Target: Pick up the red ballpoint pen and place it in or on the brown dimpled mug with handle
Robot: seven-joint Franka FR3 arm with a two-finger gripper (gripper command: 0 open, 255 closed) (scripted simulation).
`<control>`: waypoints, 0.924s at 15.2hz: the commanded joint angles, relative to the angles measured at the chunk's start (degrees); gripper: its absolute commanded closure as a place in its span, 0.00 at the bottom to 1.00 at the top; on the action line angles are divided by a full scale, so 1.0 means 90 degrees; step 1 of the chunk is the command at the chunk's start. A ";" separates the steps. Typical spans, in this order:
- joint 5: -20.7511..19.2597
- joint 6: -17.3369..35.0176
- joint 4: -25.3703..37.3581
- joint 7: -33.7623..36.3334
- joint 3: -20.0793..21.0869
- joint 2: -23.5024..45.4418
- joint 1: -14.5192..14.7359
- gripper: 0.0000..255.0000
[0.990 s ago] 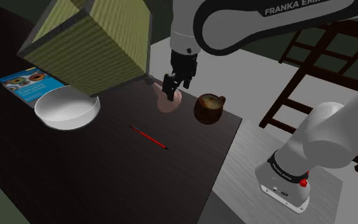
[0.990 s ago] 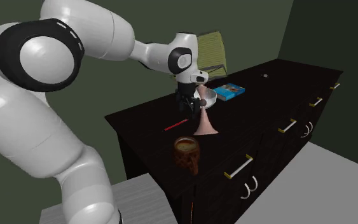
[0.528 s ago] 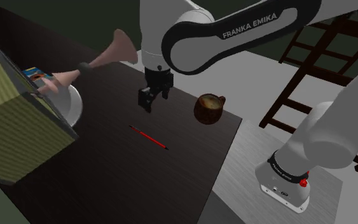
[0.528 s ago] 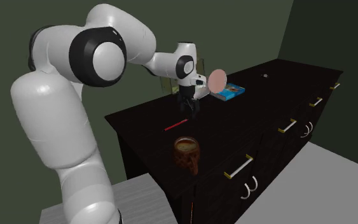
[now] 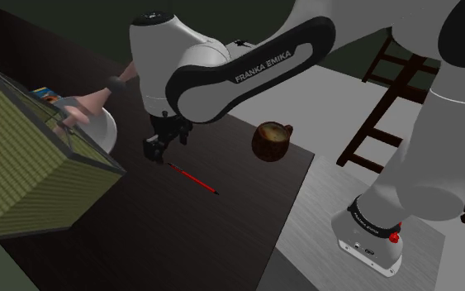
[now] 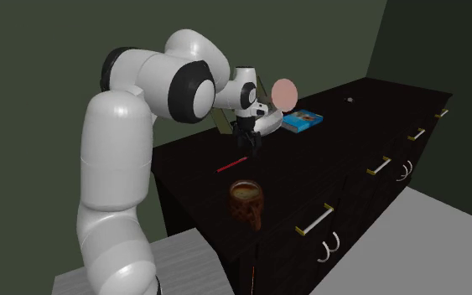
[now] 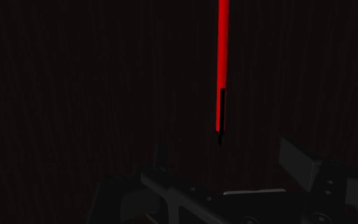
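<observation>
Reaching for the pen, with the grasp not yet made.

Shoulder view: the black fingers (image 5: pixel 153 150) hang just above the end of the red pen (image 5: pixel 193 178) that lies toward the shoulder view's left. The pen lies flat on the dark tabletop (image 5: pixel 222 240), well apart from the brown mug (image 5: pixel 270 140) near the edge. White letters on the arm (image 5: pixel 255 70) read FRANKA EMIKA. Second exterior view: the fingers (image 6: pixel 246 144) sit over the pen (image 6: pixel 232 163), with the mug (image 6: pixel 246 204) nearer the camera. The blue book (image 6: pixel 301 121) carries no writing I can read. Wrist view: the fingers (image 7: pixel 296 160) stand apart and clasp nothing, and the pen's (image 7: pixel 222 63) black-tipped end lies just ahead of the gap. Next, I judge, come a short descent, a squeeze across the barrel, then a lift toward the mug.
</observation>
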 commanded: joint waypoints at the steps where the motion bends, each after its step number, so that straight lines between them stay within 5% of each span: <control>1: -0.0116 0.0073 0.0096 0.0119 -0.0009 0.0195 0.0094 0.00; 14: -0.0308 0.0523 -0.0096 0.0241 -0.0097 0.0487 0.0141 0.00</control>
